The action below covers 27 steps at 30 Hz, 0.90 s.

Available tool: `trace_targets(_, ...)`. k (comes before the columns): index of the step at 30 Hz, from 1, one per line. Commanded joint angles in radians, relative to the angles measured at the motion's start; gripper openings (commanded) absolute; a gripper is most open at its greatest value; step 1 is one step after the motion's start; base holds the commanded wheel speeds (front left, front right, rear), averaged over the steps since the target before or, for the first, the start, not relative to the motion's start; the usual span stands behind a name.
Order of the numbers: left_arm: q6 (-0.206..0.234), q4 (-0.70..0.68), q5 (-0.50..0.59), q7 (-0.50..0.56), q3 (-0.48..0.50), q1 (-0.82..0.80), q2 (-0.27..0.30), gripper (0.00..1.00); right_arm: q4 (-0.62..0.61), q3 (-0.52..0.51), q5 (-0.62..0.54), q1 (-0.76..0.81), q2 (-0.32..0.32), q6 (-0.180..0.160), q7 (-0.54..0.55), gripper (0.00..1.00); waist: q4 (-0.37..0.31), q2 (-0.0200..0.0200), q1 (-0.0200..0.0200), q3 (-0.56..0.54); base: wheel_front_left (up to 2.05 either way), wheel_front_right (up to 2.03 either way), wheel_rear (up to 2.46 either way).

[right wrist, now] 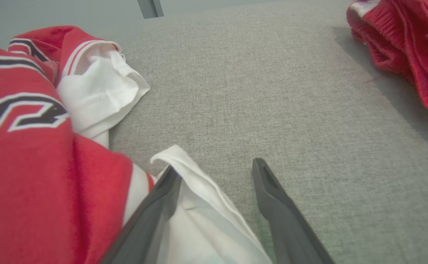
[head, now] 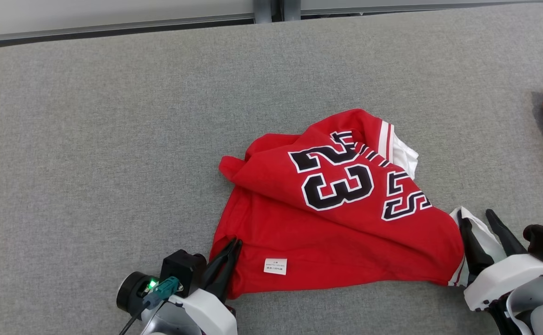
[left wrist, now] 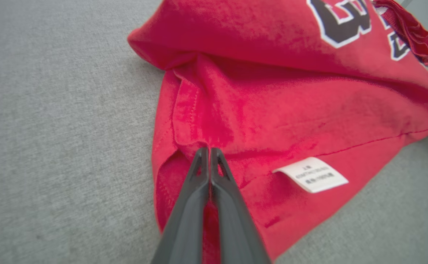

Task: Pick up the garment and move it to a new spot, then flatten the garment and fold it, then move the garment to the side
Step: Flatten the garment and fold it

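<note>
Garment (head: pixel 336 232) crumpled at table's (head: pixel 113 139) near edge, pinched in left gripper (head: pixel 235 243), right gripper (head: pixel 475 214) gaping round its sleeve (head: pixel 484 237), flattening and folding nowhere near done.

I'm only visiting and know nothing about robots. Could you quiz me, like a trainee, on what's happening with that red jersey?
1. True or false: the left end effector stands wide open, clear of the jersey.
2. Which number is printed on the jersey? A) 23 B) 45 C) 7
3. Fill in: the white sleeve lies between the open fingers of the ___ end effector.

Key:
1. False. It is shut on the jersey's edge, near the white label.
2. A.
3. Right: the right end effector.
</note>
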Motion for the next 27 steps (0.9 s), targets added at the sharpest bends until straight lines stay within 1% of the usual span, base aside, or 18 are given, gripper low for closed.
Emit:
trace_targets(1,0.005,0.000,0.003,-0.011,0.003,-0.016,0.001,0.00,0.009,0.004,0.011,-0.018,-0.009,0.000,0.000,0.00,0.003,-0.0001,0.0000,0.003,0.00,0.00,0.00)
trace_targets(5,0.012,-0.007,0.008,-0.031,0.011,-0.024,0.001,0.00,0.010,0.013,0.027,-0.026,-0.025,0.000,0.002,0.00,0.006,-0.0001,0.0000,0.006,0.00,0.00,0.00)
trace_targets(10,0.025,-0.040,0.014,-0.084,0.033,-0.032,0.005,0.00,-0.047,-0.019,0.090,-0.011,-0.025,0.000,-0.036,0.00,0.004,-0.0001,0.0000,0.000,0.00,0.00,0.00)
trace_targets(11,0.029,-0.050,0.014,-0.096,0.040,-0.033,0.009,0.00,-0.065,-0.027,0.118,-0.010,-0.015,0.000,-0.044,0.00,0.001,-0.0001,0.0000,-0.004,0.00,0.00,0.00)
trace_targets(13,0.038,-0.072,0.019,-0.115,0.057,-0.040,0.016,0.00,-0.099,-0.032,0.139,-0.011,-0.028,0.000,-0.047,0.00,-0.005,-0.0001,0.0000,-0.013,0.00,0.00,0.00)
trace_targets(14,0.042,-0.083,0.025,-0.124,0.064,-0.047,0.021,0.00,-0.119,-0.037,0.163,-0.013,-0.021,0.000,-0.047,0.00,-0.007,-0.0001,0.0000,-0.020,0.00,0.00,0.00)
trace_targets(18,0.053,-0.130,0.041,-0.158,0.105,-0.088,0.052,0.00,-0.224,-0.047,0.203,-0.045,-0.031,0.000,-0.042,0.00,-0.013,-0.0001,0.0000,-0.042,0.00,0.00,0.00)
trace_targets(21,0.060,-0.172,0.055,-0.179,0.138,-0.137,0.073,0.00,-0.308,-0.066,0.242,-0.089,-0.040,0.000,-0.033,0.00,-0.017,-0.0001,0.0000,-0.057,0.00,0.00,0.00)
trace_targets(23,0.066,-0.204,0.063,-0.194,0.162,-0.176,0.085,0.00,-0.359,-0.088,0.270,-0.131,-0.035,0.000,-0.032,0.00,-0.018,-0.0001,0.0000,-0.066,0.00,0.00,0.00)
trace_targets(27,0.066,-0.266,0.082,-0.201,0.200,-0.276,0.106,0.00,-0.431,-0.120,0.282,-0.234,-0.046,0.000,-0.007,0.00,-0.012,-0.0001,0.0000,-0.081,0.00,0.00,0.00)
